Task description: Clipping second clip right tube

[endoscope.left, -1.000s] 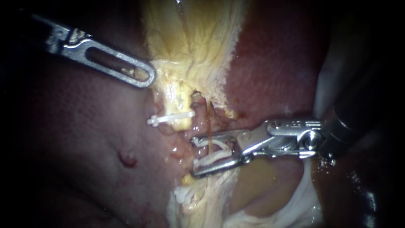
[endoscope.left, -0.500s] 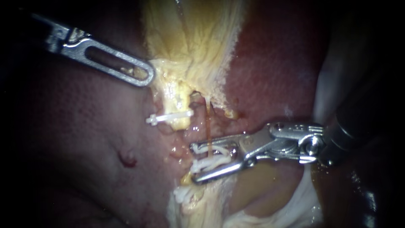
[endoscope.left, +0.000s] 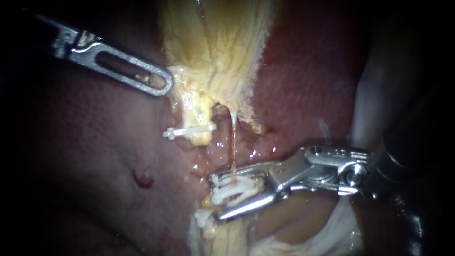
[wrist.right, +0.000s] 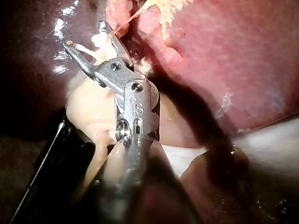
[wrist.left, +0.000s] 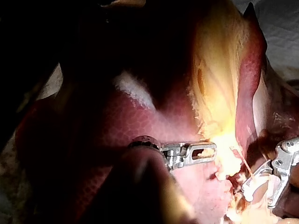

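My right instrument point(endoscope.left: 215, 198) comes in from the right, its jaws open with a white clip point(endoscope.left: 234, 188) held between them. The clip sits around a thin orange tube point(endoscope.left: 233, 147) that hangs from the yellow gallbladder point(endoscope.left: 218, 47). The right wrist view shows the same jaws point(wrist.right: 86, 35) holding the clip point(wrist.right: 96, 44) at the tube point(wrist.right: 128, 21). A second white clip point(endoscope.left: 187, 131) crosses the thicker yellow tube to the left. My left instrument point(endoscope.left: 163, 85), with a slotted jaw, is shut on the gallbladder's edge; it also shows in its own view point(wrist.left: 212, 150).
Dark red liver point(endoscope.left: 95, 156) lies left and right of the gallbladder. Another white clip point(endoscope.left: 204, 219) sits just below the right jaws. Pale whitish tissue point(endoscope.left: 332, 232) lies under the right instrument's wrist, and the right shaft fills the right edge.
My right instrument has moved down with the clip, and the thin tube is drawn out longer. The clip looks more folded. The left instrument has held still.
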`<state>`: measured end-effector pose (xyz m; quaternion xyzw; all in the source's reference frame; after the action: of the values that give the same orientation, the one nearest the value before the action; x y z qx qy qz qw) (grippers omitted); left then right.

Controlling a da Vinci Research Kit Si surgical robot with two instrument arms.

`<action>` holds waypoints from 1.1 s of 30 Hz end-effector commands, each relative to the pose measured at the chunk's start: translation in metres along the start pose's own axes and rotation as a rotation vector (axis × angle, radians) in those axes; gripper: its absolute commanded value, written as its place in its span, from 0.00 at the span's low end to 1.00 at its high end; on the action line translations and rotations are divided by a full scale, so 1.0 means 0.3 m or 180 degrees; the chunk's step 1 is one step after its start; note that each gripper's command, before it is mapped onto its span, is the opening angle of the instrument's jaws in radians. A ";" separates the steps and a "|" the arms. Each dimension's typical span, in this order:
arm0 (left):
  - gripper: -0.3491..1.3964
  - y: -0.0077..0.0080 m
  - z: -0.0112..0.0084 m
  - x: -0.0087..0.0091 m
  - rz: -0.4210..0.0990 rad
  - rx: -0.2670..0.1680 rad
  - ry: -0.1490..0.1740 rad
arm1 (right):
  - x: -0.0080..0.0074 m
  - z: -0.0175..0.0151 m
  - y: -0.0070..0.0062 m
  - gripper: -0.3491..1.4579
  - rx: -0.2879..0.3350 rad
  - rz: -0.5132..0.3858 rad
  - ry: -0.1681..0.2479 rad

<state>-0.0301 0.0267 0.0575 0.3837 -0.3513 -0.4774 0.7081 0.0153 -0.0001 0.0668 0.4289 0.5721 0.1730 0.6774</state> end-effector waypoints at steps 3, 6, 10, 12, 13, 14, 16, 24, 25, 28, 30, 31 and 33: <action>0.00 0.0000 0.0000 0.0000 0.0001 0.0000 0.0000 | 0.0002 0.000 -0.0003 0.46 0.0002 0.0062 -0.0004; 0.00 0.0000 0.0001 0.0000 0.0001 0.0000 -0.0001 | 0.0000 -0.001 -0.0002 0.45 0.0003 0.0137 -0.0004; 0.00 0.0000 0.0002 0.0001 0.0001 -0.0001 -0.0001 | 0.0001 -0.002 0.0003 0.44 -0.0006 0.0176 0.0001; 0.00 0.0001 0.0003 0.0001 0.0001 -0.0001 -0.0002 | 0.0000 -0.002 0.0005 0.43 -0.0005 0.0176 0.0001; 0.00 0.0002 0.0004 0.0001 0.0002 -0.0001 -0.0002 | 0.0000 -0.002 0.0006 0.42 -0.0004 0.0176 0.0001; 0.00 0.0002 0.0004 0.0002 0.0002 -0.0002 -0.0002 | -0.0001 -0.002 0.0006 0.41 -0.0003 0.0176 0.0001; 0.00 0.0003 0.0004 0.0002 0.0002 -0.0002 -0.0002 | -0.0004 -0.003 0.0007 0.38 0.0000 0.0176 -0.0001; 0.00 0.0003 0.0007 0.0004 0.0002 -0.0004 -0.0004 | -0.0011 -0.005 0.0010 0.20 0.0008 0.0175 -0.0004; 0.00 0.0003 0.0007 0.0004 0.0002 -0.0004 -0.0004 | -0.0012 -0.005 0.0011 0.18 0.0008 0.0174 -0.0005; 0.00 0.0003 0.0007 0.0004 0.0003 -0.0004 -0.0003 | -0.0012 -0.005 0.0011 0.14 0.0013 0.0174 0.0004; 0.00 0.0003 0.0007 0.0004 0.0003 -0.0004 -0.0003 | -0.0012 -0.005 0.0011 0.11 0.0010 0.0175 -0.0005; 0.00 0.0004 0.0007 0.0004 0.0003 -0.0004 -0.0003 | -0.0012 -0.005 0.0010 0.09 0.0010 0.0175 -0.0005; 0.00 0.0004 0.0007 0.0004 0.0003 -0.0004 -0.0003 | -0.0013 -0.006 0.0009 0.02 0.0014 0.0174 -0.0006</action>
<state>-0.0302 0.0265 0.0577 0.3829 -0.3515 -0.4773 0.7085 0.0136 0.0004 0.0673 0.4461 0.5598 0.1898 0.6720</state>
